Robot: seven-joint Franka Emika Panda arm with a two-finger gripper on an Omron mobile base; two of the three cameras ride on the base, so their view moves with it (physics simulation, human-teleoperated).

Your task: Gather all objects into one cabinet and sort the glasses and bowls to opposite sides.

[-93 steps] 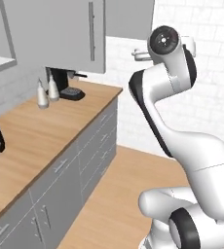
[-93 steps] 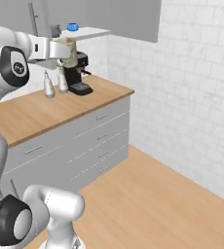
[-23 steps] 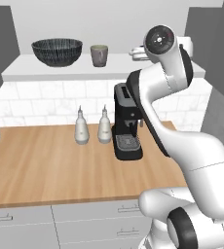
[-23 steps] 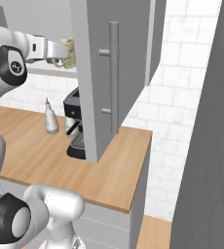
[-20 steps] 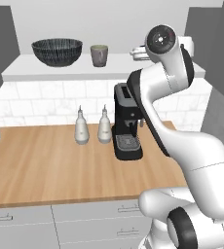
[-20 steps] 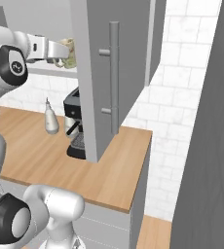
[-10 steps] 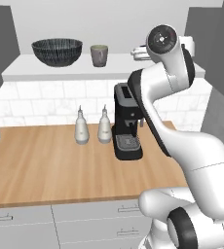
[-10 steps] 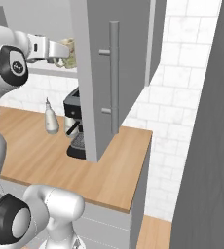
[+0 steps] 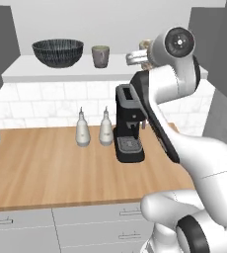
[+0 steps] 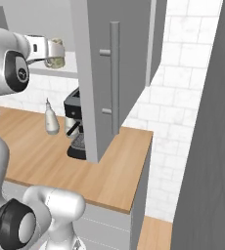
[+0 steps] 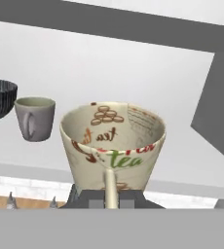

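Hand (image 11: pixel 111 194) clamped on the handle of a patterned cup (image 11: pixel 115 146), held upright level with the cabinet shelf (image 9: pixel 61 74), likely for setting down there. Beyond the hand to its left, grey mug (image 11: pixel 34 118), then black bowl (image 9: pixel 57 53), bowl kept farthest.

two white shakers (image 9: pixel 82 129) beside a black coffee machine (image 9: pixel 128 123) on the wooden counter (image 9: pixel 46 168).
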